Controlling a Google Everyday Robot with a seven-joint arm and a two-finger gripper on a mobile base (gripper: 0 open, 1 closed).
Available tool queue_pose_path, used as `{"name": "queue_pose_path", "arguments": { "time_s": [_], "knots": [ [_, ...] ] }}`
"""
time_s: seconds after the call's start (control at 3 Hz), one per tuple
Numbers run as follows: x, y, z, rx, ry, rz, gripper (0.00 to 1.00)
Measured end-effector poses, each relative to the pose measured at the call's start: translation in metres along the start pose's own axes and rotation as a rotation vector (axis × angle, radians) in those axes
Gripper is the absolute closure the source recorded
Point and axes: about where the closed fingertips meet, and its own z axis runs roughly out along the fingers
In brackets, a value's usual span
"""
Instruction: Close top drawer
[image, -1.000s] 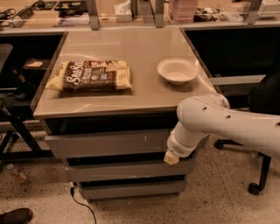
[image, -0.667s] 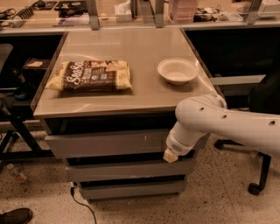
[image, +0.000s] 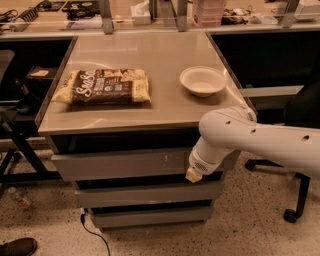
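camera view: gripper (image: 193, 175) at top drawer (image: 120, 164)

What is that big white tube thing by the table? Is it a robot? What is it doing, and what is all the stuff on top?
Yes, it is a robot! The white tube is its arm. The small tip at the end is its gripper, which it uses like a hand. There is one picture, taken by a camera looking down at the table from the front. I cannot tell where the camera is fixed.

On the table lie a brown bag of snacks and a white bowl that looks empty. Under the tabletop are grey drawers. The gripper is low at the right end of the top drawer, against its front. The robot's job is to push that drawer shut. It is not carrying anything that I can see.
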Motion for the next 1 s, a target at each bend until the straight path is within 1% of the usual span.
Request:
{"name": "queue_pose_path", "arguments": {
  "time_s": [0.33,1.0],
  "knots": [
    [0.0000,0.0000,0.0000,0.000,0.000,0.000,0.59],
    [0.0000,0.0000,0.0000,0.000,0.000,0.000,0.11]
  ]
}}
